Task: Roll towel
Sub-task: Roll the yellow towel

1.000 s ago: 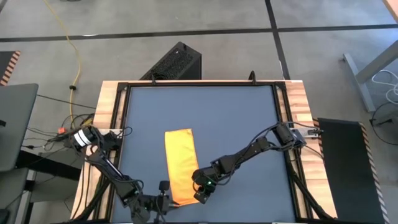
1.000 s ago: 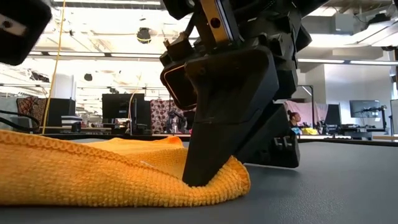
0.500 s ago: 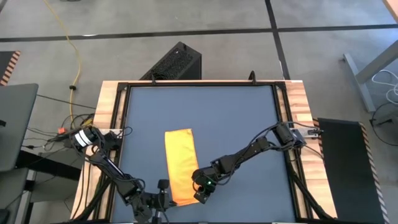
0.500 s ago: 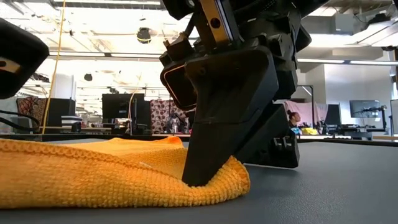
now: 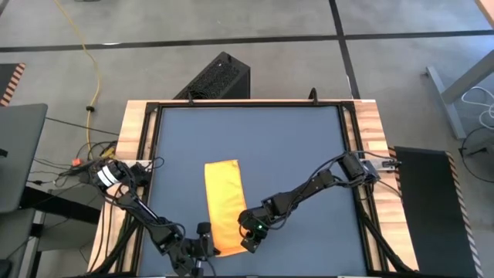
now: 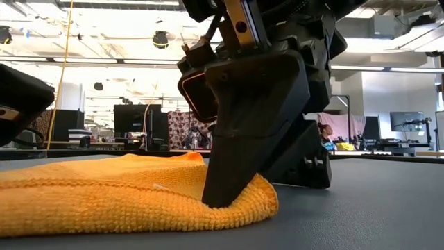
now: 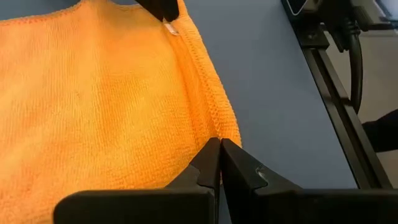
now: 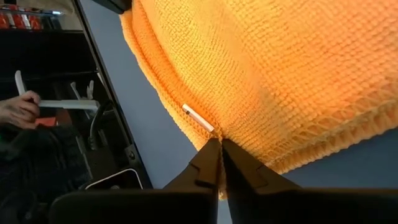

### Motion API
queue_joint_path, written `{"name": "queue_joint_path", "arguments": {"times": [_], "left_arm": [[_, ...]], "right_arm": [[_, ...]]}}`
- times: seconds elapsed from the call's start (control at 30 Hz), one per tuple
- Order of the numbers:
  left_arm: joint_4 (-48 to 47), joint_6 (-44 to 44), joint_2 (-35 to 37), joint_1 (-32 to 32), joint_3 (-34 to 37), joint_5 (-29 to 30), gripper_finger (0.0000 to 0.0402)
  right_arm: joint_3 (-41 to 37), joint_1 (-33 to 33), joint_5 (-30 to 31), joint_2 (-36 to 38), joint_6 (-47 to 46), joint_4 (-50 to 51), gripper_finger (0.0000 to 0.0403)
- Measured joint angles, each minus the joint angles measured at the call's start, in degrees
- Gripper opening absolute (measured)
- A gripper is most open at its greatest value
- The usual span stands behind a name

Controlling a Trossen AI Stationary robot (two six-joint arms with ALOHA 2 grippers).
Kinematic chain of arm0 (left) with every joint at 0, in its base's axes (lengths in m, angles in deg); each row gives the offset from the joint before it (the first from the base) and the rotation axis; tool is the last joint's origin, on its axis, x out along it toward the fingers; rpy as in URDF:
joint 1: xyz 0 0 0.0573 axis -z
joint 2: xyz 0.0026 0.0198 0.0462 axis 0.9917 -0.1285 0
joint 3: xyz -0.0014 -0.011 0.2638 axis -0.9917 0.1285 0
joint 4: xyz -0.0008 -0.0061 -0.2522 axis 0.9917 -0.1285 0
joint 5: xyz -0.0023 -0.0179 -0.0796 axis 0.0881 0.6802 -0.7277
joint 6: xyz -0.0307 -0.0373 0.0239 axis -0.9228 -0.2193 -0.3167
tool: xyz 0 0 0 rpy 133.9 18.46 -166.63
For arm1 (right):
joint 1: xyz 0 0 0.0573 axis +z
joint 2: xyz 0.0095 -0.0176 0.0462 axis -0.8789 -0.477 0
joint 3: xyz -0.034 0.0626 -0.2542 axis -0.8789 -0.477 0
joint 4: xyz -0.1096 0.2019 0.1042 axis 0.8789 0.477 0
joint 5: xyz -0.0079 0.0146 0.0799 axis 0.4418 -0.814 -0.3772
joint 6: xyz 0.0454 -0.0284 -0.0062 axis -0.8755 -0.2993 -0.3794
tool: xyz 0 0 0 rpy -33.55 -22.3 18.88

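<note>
The yellow-orange towel [image 5: 222, 202] lies as a narrow strip on the dark mat, running from far to near. It also shows in the low view [image 6: 104, 198]. My right gripper [image 5: 248, 239] is at the strip's near right corner and is shut on it. My left gripper [image 5: 202, 241] is shut at the strip's near left corner. In the left wrist view its tips [image 7: 219, 146] stand right at the hemmed corner [image 7: 229, 127]. In the low view the left gripper [image 6: 21, 104] shows above the towel at the picture's left. My right gripper is shut on the towel's hemmed edge [image 8: 236, 134] at the near right corner, beside a small white tag [image 8: 198, 118]. The fingers [image 6: 232, 187] slant down from above and dent the cloth, which bulges around them [image 6: 267, 201]. The towel lies on the mat. My left gripper has its shut tips at the near left corner; I cannot tell whether they touch it.
A black frame rail [image 5: 151, 154] and wooden boards [image 5: 370, 123] border the mat [image 5: 285, 147]. A black box [image 5: 220, 77] stands beyond the far edge. A person's hand [image 8: 18, 111] shows off the table in the right wrist view. Open mat lies far of the towel.
My left gripper has come down and moved a little toward the table's right edge, closing in on the towel's near left corner. The towel has kept its place.
</note>
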Motion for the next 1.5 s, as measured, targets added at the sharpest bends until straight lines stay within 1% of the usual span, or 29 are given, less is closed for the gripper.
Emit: {"name": "queue_joint_path", "arguments": {"times": [0.17, 0.37, 0.73, 0.9, 1.03, 1.1, 1.17, 1.23, 1.3, 1.37, 1.43, 1.5], "left_arm": [[-2.1, -3.5, 0.1, 0.1, 0.0, -1.0, 0.0], [-2.8, -4.8, 0.1, 0.3, 0.0, -1.6, 0.0], [-4.0, -7.5, 0.2, 1.1, 0.0, -1.4, 0.0], [-4.1, -7.5, 0.2, 1.2, 0.0, -1.5, 0.0], [-4.1, -7.7, 0.2, 1.3, 0.0, -1.7, 0.0], [-4.2, -7.7, 0.2, 1.3, 0.0, -1.7, 0.0], [-4.1, -7.7, 0.2, 1.3, 0.0, -1.9, 0.0], [-4.1, -7.3, 0.2, 1.3, 0.0, -1.9, 0.0], [-4.0, -6.7, 0.2, 1.3, 0.1, -1.9, 0.0], [-3.9, -6.2, 0.2, 1.1, 0.1, -2.2, 0.0], [-3.8, -6.1, 0.2, 0.8, 0.1, -3.0, 0.0], [-3.7, -6.1, 0.2, 0.8, 0.1, -3.1, 0.0]], "right_arm": [[0.0, -0.4, -0.3, 0.2, 2.1, -0.2, 0.0072], [0.0, -0.9, -2.2, 1.1, 2.7, 0.7, 0.0099], [0.0, -1.1, -1.9, 3.1, 2.5, 3.8, 0.0146], [-0.1, -1.1, 2.6, 5.2, 5.9, 7.0, 0.0161], [-0.1, -1.0, 6.6, 9.1, 10.5, 11.8, 0.0162], [-0.1, -0.2, 9.5, 11.4, 15.6, 14.2, 0.0162], [-0.1, 1.6, 13.4, 13.4, 23.4, 14.0, 0.0162], [0.0, 4.5, 17.4, 14.6, 34.8, 13.3, 0.0162], [0.1, 7.6, 19.2, 14.7, 49.9, 12.9, 0.0162], [0.0, 10.3, 22.3, 13.6, 63.8, 13.0, 0.0162], [0.0, 12.6, 28.2, 12.1, 74.4, 12.9, 0.0162], [0.0, 14.0, 35.5, 10.6, 81.5, 10.7, 0.0162]]}}
